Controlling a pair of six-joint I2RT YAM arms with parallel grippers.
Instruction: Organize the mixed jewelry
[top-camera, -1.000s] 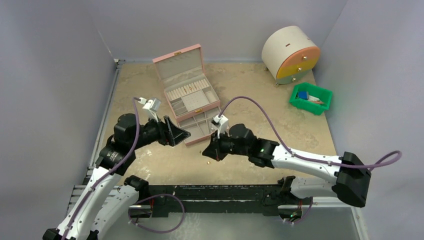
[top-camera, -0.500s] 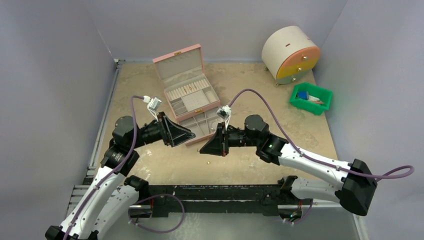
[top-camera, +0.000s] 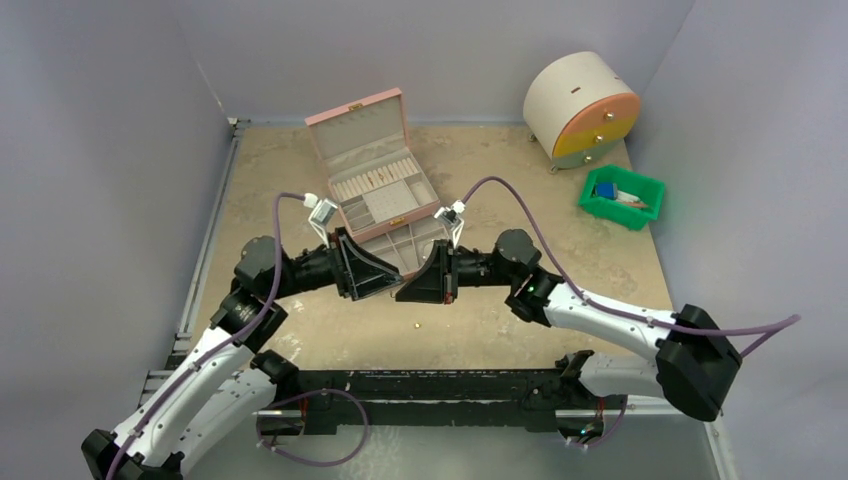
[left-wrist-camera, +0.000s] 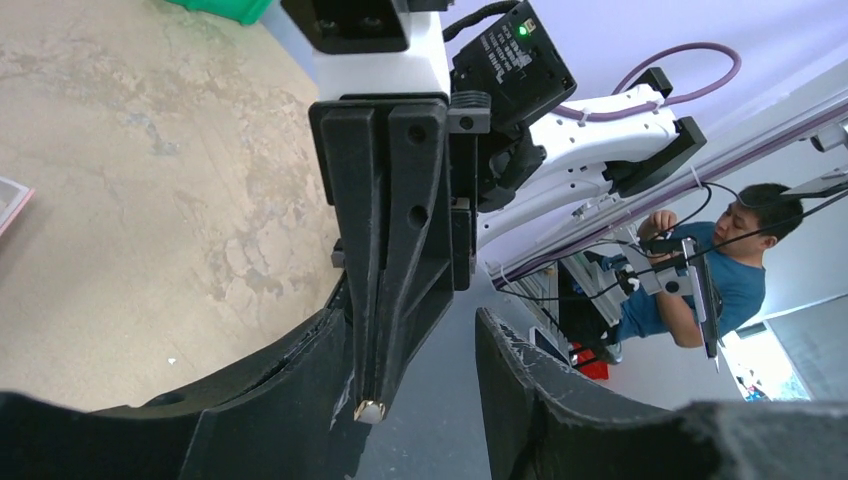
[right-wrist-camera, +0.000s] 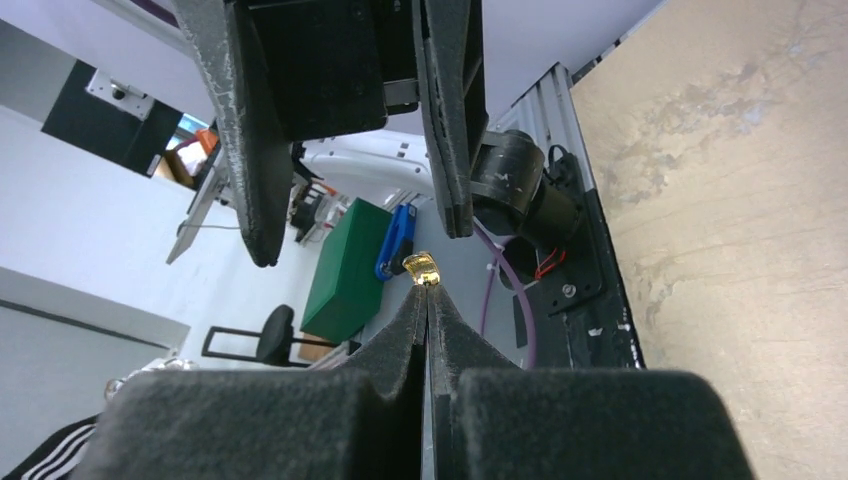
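Right gripper (right-wrist-camera: 428, 298) is clamped tight on a tiny gold piece (right-wrist-camera: 423, 269), up in the air mid-counter, its tip between the wide-apart fingers of the left gripper (right-wrist-camera: 358, 242). One loose gold bead (top-camera: 416, 324) lies toward the counter's near edge

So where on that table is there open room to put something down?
Bare tabletop runs from the pink box to the left wall, and another stretch lies between the box and the green bin. In front of the box is crowded: the left claw and right claw, pinching a gold piece, meet there near a loose gold bead.
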